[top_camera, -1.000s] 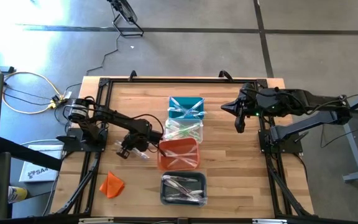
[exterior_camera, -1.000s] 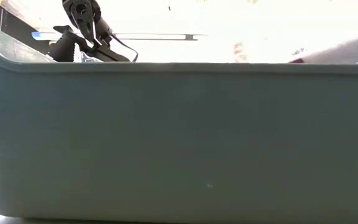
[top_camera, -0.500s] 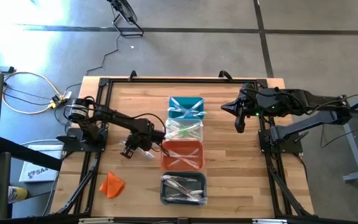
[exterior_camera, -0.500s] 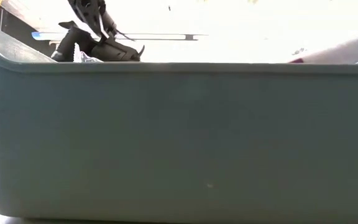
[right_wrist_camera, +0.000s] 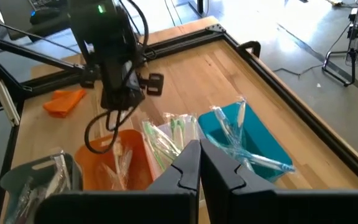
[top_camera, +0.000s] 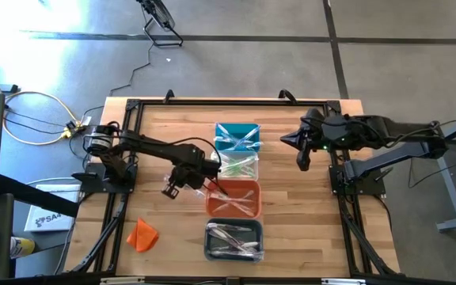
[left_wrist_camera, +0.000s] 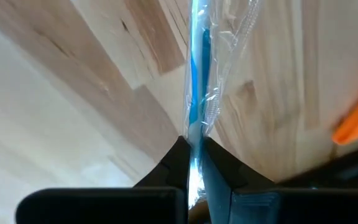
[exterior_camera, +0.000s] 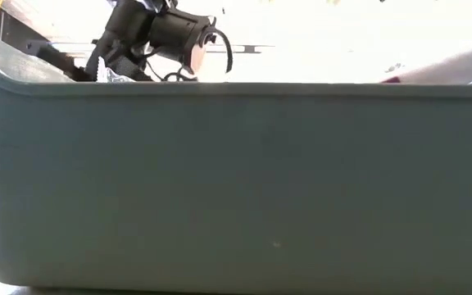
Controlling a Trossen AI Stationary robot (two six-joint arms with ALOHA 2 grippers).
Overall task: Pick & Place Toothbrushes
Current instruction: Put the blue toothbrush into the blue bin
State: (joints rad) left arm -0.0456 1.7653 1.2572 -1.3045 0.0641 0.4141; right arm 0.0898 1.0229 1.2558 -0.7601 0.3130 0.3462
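My left gripper [top_camera: 200, 182] points steeply down just left of the orange bin [top_camera: 233, 198], shut on a blue toothbrush [left_wrist_camera: 197, 74] in a clear wrapper. In a near-to-far row stand a grey bin [top_camera: 233, 240], the orange bin, a clear bin [top_camera: 234, 165] and a teal bin [top_camera: 237, 137], each with toothbrushes lying in it. My right gripper [top_camera: 302, 162] hangs shut and empty above the table's right side; its shut fingers [right_wrist_camera: 199, 163] show in its own wrist view. My left gripper pinches one end of the wrapped toothbrush [left_wrist_camera: 196, 142] between its two fingers. The fingers come from above, pointing steeply down and along the brush. The brush hangs below the fingertips over the wood, slanting toward the orange bin; whether its lower end touches anything I cannot tell.
An orange cloth-like lump [top_camera: 142, 235] lies near the table's front left. A black frame [top_camera: 133, 107] runs along the table's edges. In the low view the grey bin's wall [exterior_camera: 236, 188] fills nearly everything, with the left arm [exterior_camera: 162, 37] showing above its rim.
My left gripper has risen and gone toward the table's right, toward the orange bin, staying shut. The wrapped toothbrush has come up off the wood with it and now hangs beside the bin's left edge.
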